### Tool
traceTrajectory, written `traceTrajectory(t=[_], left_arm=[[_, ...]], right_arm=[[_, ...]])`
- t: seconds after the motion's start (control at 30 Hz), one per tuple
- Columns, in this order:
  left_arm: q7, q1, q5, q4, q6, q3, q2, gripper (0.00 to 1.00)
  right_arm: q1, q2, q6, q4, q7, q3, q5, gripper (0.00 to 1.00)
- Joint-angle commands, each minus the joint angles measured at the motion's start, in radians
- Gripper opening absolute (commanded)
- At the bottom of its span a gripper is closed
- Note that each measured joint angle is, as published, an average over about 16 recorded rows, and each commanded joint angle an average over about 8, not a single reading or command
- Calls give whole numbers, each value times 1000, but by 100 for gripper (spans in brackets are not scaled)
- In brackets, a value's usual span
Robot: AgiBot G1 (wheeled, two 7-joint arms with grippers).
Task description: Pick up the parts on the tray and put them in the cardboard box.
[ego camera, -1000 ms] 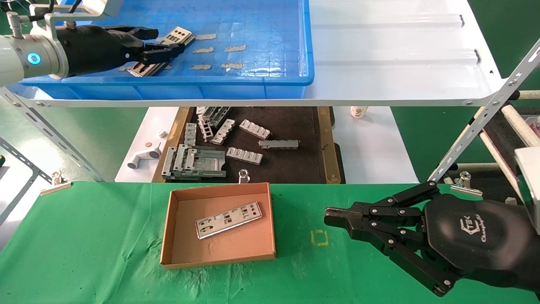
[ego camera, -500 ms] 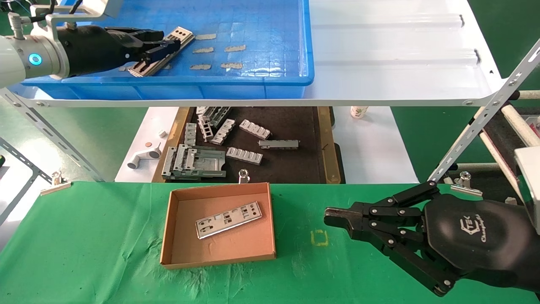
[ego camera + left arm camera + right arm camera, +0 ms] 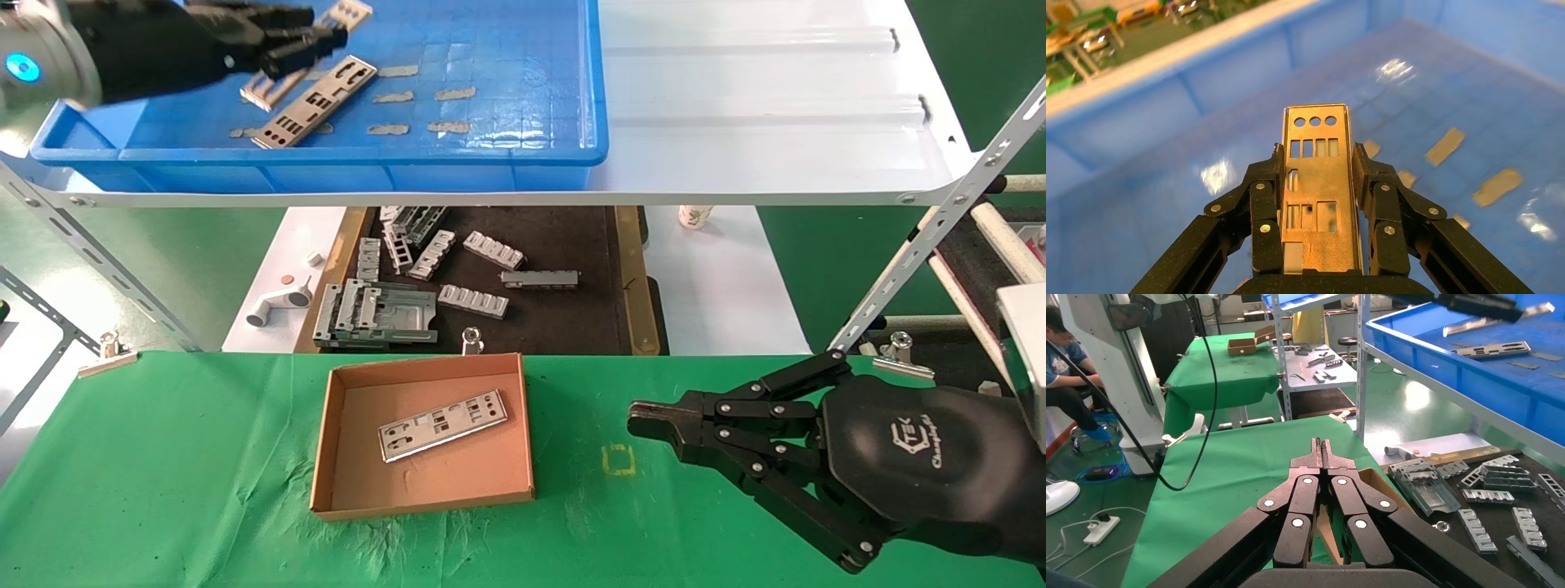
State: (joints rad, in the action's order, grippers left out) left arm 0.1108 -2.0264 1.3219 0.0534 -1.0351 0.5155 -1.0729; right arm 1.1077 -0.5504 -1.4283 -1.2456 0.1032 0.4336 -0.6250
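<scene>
My left gripper (image 3: 315, 37) is shut on one silver part (image 3: 350, 11) and holds it above the far left of the blue tray (image 3: 507, 65). In the left wrist view that part (image 3: 1315, 184) is clamped by its long edges between the fingers (image 3: 1260, 190). A second part (image 3: 315, 102) lies flat on the tray floor just below the gripper. The cardboard box (image 3: 325, 441) sits on the green cloth with one part (image 3: 442, 425) inside. My right gripper (image 3: 645, 420) rests shut and holding nothing over the cloth, right of the box.
The tray stands on a white shelf (image 3: 776, 122) with slanted metal struts (image 3: 940, 220) at both sides. Below it, a black wooden-edged tray (image 3: 629, 278) holds grey ribbed brackets (image 3: 474, 300). Tan tape scraps (image 3: 449, 126) dot the blue floor.
My left gripper has risen and drawn back with one part, lifting it off the tray floor. The part beneath stays on the tray. The right arm has not moved.
</scene>
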Motion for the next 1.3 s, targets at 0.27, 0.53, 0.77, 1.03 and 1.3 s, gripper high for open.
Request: traceTrajectory(t=[0.27,0.53,0.77,1.03,1.3], left_arm=[[66,-53,-16,64,-324,-3,71,0],[117,-53,-26,135,-565,28,120,0],[132,76,-113,352,-575,124,171,0],[104,240,-224,599,-541,282,247,0],[168,378,-150,593,-378,346,195,0]], right_arm=[[0,0,0,0,0,0,0,0],[0,0,0,0,0,0,0,0],[0,0,0,0,0,0,0,0],[0,0,0,0,0,0,0,0],[0,0,0,0,0,0,0,0]])
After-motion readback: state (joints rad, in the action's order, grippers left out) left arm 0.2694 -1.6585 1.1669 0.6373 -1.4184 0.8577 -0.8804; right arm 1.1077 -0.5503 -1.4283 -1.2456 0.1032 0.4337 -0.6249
